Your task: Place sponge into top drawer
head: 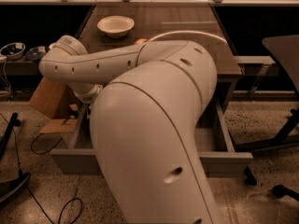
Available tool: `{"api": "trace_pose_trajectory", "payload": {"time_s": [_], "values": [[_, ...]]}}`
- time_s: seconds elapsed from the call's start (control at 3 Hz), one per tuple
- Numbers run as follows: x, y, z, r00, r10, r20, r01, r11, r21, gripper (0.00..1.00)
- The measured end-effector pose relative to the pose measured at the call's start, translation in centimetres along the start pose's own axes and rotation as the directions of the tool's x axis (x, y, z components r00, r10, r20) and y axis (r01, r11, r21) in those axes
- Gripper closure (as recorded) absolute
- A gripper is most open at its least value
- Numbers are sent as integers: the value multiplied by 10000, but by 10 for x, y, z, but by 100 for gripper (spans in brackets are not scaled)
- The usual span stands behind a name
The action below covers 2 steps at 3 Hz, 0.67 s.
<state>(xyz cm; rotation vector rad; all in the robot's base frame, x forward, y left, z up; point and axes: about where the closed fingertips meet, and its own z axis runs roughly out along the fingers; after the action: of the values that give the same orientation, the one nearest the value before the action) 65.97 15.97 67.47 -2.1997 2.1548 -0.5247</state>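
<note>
The top drawer [223, 161] of the grey cabinet is pulled wide open, with its front panel low in the view. My big white arm [154, 125] fills the middle and reaches from the left elbow [65, 62] down towards the drawer's left part. The gripper is hidden behind the arm, somewhere at or inside the drawer's left side. The sponge is hidden. The drawer's handle is also hidden behind the arm.
A cream bowl [115, 25] stands on the cabinet's top [187, 20] at the back left. A small reddish object [140, 41] peeks out behind the arm. A cardboard box [49, 99] stands left of the drawer. A dark chair [282, 50] is on the right. Cables [42, 143] lie on the floor.
</note>
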Motion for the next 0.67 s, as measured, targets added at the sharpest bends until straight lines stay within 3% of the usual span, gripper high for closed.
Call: {"api": "trace_pose_trajectory", "payload": {"time_s": [0.67], "values": [[9, 4, 4, 9991, 374, -188, -378, 9990, -221, 12]]}}
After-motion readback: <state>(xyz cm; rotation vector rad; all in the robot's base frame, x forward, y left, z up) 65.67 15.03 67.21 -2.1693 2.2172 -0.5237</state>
